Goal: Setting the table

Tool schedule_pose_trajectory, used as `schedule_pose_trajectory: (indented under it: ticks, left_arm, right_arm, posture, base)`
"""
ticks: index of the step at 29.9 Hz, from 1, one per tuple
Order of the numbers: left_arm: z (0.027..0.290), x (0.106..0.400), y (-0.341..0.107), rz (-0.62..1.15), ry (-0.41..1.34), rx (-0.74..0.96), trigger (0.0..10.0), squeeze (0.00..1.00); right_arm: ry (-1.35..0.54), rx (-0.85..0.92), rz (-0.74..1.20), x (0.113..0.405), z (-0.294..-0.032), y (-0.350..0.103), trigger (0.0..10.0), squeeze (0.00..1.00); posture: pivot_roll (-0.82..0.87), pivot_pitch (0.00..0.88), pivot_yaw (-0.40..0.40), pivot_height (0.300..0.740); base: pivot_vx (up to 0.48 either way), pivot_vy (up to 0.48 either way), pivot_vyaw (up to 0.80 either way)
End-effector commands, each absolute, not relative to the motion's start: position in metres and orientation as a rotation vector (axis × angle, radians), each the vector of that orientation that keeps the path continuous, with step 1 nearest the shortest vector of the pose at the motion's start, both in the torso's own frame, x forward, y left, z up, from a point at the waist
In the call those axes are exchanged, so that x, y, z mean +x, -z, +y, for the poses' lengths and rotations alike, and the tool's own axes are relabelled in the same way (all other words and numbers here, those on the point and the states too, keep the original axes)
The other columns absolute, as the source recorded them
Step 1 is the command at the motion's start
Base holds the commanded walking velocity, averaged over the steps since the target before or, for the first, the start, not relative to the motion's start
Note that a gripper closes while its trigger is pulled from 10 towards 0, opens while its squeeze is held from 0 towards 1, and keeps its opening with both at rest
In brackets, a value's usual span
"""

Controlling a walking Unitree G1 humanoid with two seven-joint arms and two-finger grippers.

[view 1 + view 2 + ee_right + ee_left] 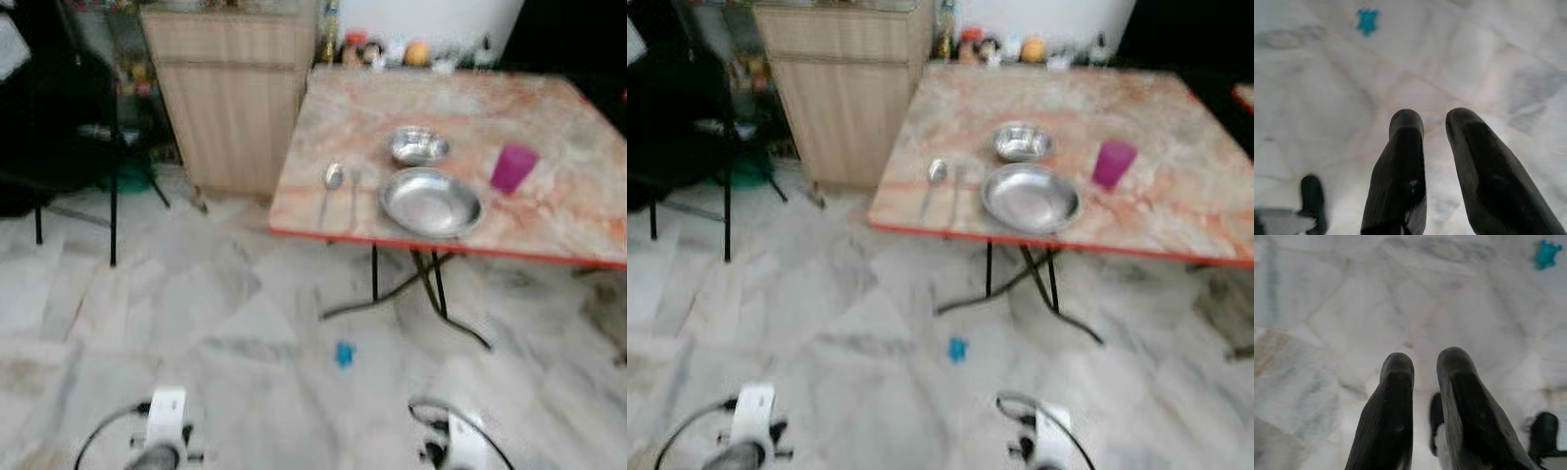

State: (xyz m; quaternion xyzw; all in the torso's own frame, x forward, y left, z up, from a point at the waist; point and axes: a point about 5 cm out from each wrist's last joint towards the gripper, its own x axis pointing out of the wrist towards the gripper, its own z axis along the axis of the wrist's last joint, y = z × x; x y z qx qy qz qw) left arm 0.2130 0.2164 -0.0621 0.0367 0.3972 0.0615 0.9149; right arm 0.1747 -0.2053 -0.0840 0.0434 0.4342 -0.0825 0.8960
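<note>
Tabletop (549,147) fills upper right of frame, pinkish marble, red edge. Spoon (331,184) near its left edge, long axis running front to back, bowl end at far end, handle pointing toward near edge. Plate (431,202) just right of spoon; bowl (418,146) behind plate; purple cup (513,167) right of plate. Left gripper (1425,363) and right gripper (1434,120) high over floor (196,323), fingers slightly apart, holding nothing. Blue scrap (344,353) on floor.

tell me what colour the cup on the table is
Magenta pink; the cup shows best in the left eye view, standing right of the large metal plate.
</note>
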Motion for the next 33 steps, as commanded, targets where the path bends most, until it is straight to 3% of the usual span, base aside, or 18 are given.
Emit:
schedule_pose_trajectory:
  ticks: [1,12,33]
  left_arm:
    - [0.2225,0.2085,0.0634,0.829,-0.138,0.078,10.0,0.0]
    - [0.2221,0.2121,0.0607,0.8,-0.131,0.077,10.0,0.0]
    - [0.2202,0.2118,0.0615,0.806,-0.128,0.068,10.0,0.0]
  right_arm:
    - [0.163,0.104,0.893,0.1767,-0.1996,0.0839,10.0,0.0]
    - [0.167,0.107,0.894,0.1766,-0.1996,0.084,10.0,0.0]
    - [0.183,0.115,0.884,0.1768,-0.201,0.0835,10.0,0.0]
  posture:
    - [0.15,0.0,-0.043,0.74]
    - [0.15,0.0,-0.042,0.74]
    - [0.15,0.0,-0.045,0.74]
  base:
    - [0.0,0.0,0.0]
    - [0.0,0.0,0.0]
    - [0.276,0.0,-0.12]
